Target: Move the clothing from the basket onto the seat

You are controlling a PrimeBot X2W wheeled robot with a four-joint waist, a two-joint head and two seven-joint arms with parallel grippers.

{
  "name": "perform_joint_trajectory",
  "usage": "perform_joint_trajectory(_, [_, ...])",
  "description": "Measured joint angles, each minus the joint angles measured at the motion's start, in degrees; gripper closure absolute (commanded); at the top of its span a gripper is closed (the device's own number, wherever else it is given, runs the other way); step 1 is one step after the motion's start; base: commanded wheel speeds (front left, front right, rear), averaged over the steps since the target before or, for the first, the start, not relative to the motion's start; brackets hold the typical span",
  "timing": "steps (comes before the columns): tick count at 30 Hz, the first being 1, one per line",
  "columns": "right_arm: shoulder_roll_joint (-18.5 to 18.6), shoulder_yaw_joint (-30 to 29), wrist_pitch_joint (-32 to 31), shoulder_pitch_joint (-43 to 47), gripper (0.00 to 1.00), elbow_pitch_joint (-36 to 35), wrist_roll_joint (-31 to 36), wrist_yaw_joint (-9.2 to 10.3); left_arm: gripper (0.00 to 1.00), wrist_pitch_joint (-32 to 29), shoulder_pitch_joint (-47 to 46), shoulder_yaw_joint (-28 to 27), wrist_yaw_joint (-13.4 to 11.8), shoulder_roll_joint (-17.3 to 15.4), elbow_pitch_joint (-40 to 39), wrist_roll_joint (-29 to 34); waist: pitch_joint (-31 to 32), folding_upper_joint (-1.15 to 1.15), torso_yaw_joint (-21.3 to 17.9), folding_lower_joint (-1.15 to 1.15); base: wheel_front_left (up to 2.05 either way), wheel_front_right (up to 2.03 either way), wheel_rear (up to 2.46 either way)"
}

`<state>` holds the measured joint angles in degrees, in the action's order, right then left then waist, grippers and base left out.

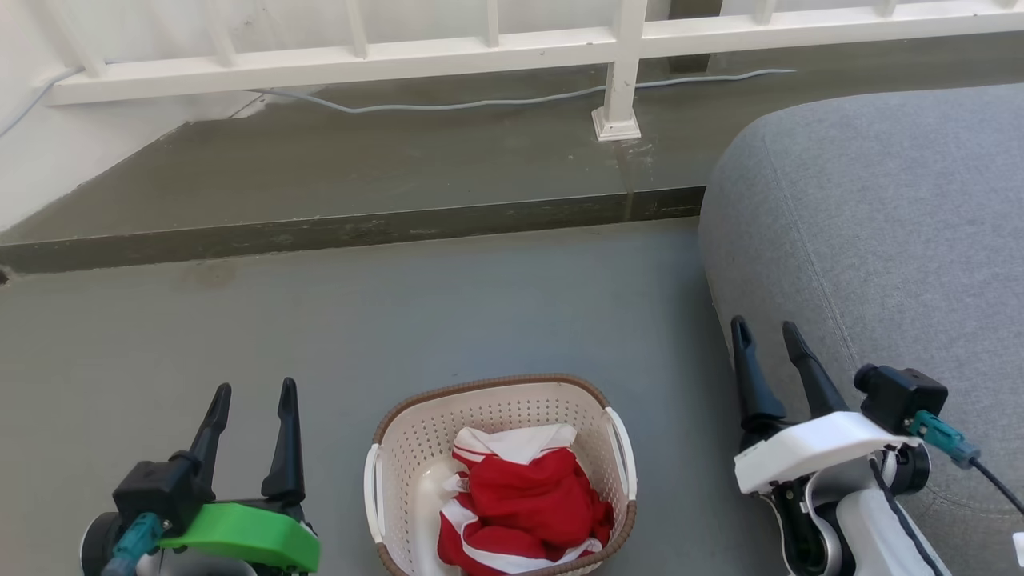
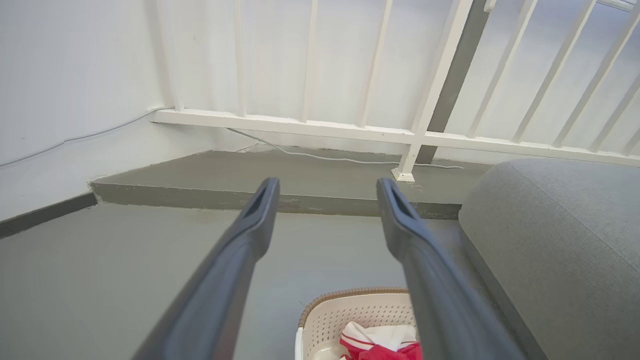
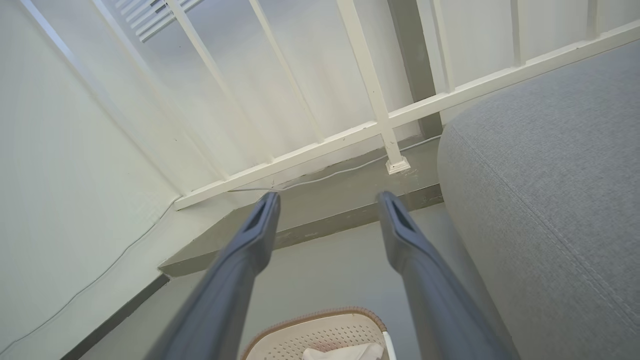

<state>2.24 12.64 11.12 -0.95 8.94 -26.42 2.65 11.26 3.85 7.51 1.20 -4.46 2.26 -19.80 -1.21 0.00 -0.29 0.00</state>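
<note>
The cream basket [image 1: 416, 448] with a brown rim stands on the grey floor at the bottom centre of the head view. Crumpled red clothing [image 1: 528, 500] with white stripes lies inside it. The large grey seat [image 1: 888, 232] fills the right side. My left gripper [image 1: 252, 394] hovers open to the left of the basket, nothing between its fingers. My right gripper [image 1: 766, 330] is open to the right of the basket, beside the seat's front edge. In the left wrist view the basket [image 2: 345, 312] and clothing [image 2: 380, 342] lie at the bottom centre and the seat [image 2: 560, 240] at the right. The right wrist view shows the gripper [image 3: 327, 200], basket [image 3: 320, 332] and seat [image 3: 550, 165].
A raised concrete step [image 1: 352, 228] crosses the floor beyond the basket. A white railing [image 1: 480, 52] with a post [image 1: 618, 104] stands on it, and a pale cable [image 1: 496, 102] runs along its base. A white wall [image 1: 48, 160] closes the left side.
</note>
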Motion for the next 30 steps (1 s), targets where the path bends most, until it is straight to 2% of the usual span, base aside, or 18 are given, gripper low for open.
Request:
perform_joint_trajectory(17, [0.14, 3.13, 3.09, -0.25, 0.0, -1.25, 12.83, 2.08, 0.0, 3.1, 1.29, 0.65, -1.31, 0.0, -1.31, 11.88, 0.21, 0.0, -0.1, 0.0, 0.0, 0.0, 0.0])
perform_joint_trajectory(30, [0.18, 3.55, 3.23, -0.41, 0.0, -1.36, 13.38, 2.57, 0.0, 3.18, 1.41, 0.35, -1.3, 0.02, -1.27, 12.93, 0.41, 0.0, -0.11, 0.0, 0.0, 0.0, 0.0])
